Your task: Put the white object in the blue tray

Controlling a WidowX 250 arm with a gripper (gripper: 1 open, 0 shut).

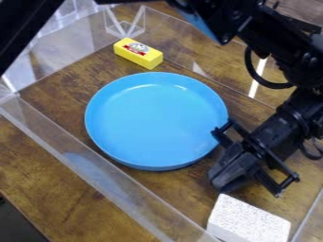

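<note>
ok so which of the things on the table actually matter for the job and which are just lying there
Part of the job:
- white object, on the table at the near right corner, outside the tray
- blue tray, nothing in it
- hand, shut, holding nothing, by the tray's right rim

Just lying about:
- yellow block with red label, behind the tray

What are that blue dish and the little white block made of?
The blue tray looks like smooth, slightly glossy plastic: uniform color, molded raised rim. The white object looks like sponge or foam: matte, speckled, grainy surface. I can't be certain of either.
</note>
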